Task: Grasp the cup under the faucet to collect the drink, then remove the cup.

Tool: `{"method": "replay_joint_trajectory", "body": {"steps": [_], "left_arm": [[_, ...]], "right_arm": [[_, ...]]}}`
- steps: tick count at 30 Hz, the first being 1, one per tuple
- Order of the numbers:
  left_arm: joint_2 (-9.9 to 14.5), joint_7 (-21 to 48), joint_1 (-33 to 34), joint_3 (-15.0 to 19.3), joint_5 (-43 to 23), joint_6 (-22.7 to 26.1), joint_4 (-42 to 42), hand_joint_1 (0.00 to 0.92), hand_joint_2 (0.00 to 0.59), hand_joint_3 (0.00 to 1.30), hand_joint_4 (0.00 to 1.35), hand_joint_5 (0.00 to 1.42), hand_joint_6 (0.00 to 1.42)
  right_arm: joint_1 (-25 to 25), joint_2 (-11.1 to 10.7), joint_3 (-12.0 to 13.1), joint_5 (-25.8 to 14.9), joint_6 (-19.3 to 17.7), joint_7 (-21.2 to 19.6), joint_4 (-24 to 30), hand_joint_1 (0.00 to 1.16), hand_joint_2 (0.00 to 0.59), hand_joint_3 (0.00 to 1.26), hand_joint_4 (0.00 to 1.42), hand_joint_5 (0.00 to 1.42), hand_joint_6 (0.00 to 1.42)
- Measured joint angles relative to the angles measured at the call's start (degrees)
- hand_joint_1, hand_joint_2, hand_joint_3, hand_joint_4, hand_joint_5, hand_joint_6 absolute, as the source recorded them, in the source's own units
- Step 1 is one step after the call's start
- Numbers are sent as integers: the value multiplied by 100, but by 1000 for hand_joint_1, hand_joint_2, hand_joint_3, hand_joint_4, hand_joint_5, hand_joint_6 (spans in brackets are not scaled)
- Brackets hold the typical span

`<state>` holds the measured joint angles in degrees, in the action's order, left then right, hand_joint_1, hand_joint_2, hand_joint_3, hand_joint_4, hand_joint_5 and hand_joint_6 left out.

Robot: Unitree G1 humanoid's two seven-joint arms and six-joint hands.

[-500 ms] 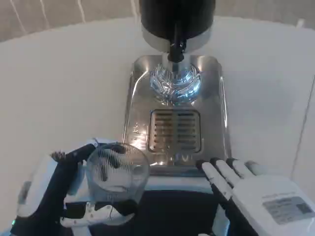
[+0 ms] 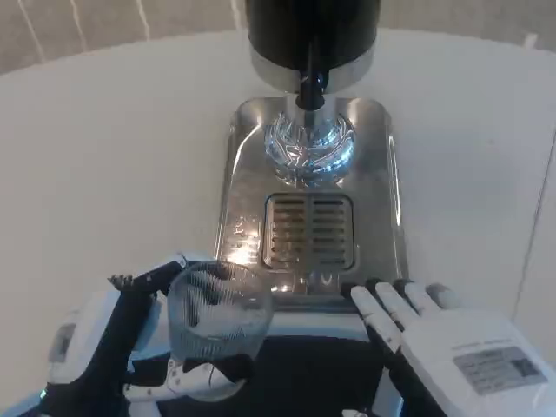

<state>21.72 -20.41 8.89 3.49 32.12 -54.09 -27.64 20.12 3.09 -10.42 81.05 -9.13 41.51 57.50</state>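
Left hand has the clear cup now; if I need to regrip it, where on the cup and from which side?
Hold the clear cup around its ribbed side wall, below the open rim, coming from the left as the left hand does now. It stands upright, mouth up, so a side wrap keeps the mouth free for the faucet. The right hand rests open beside the drip tray.

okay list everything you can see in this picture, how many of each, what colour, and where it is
Drink dispenser: one, black body with a silver band, top centre of the table.
Faucet: one, black, at the dispenser's front, above the tray.
Drip tray: one, shiny silver with a slotted grate, below the faucet.
Cup: one, clear plastic, lower left, off the tray.
Table: one, white.
Left hand: one, white and black, holding the cup.
Right hand: one, white, lower right by the tray's front edge, holding nothing.
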Motion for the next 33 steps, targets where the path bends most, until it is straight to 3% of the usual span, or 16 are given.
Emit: {"method": "replay_joint_trajectory", "body": {"steps": [15,28,33], "left_arm": [[5,-96,186,-40,0,175,-144,529,102,962,1155,1362,1424],[-190,-670,1157,-457,184,521,-977,529,97,962,1164,1362,1424],[-222,-1048,1645,-637,215,548,-1538,529,97,962,1166,1362,1424]], "right_arm": [[-15,-15,13,8,145,-6,37,193,516,0,0,0,0],[-27,-71,78,-52,207,97,149,188,516,0,0,0,0],[-36,-106,246,-152,205,135,156,188,516,0,0,0,0]]}}
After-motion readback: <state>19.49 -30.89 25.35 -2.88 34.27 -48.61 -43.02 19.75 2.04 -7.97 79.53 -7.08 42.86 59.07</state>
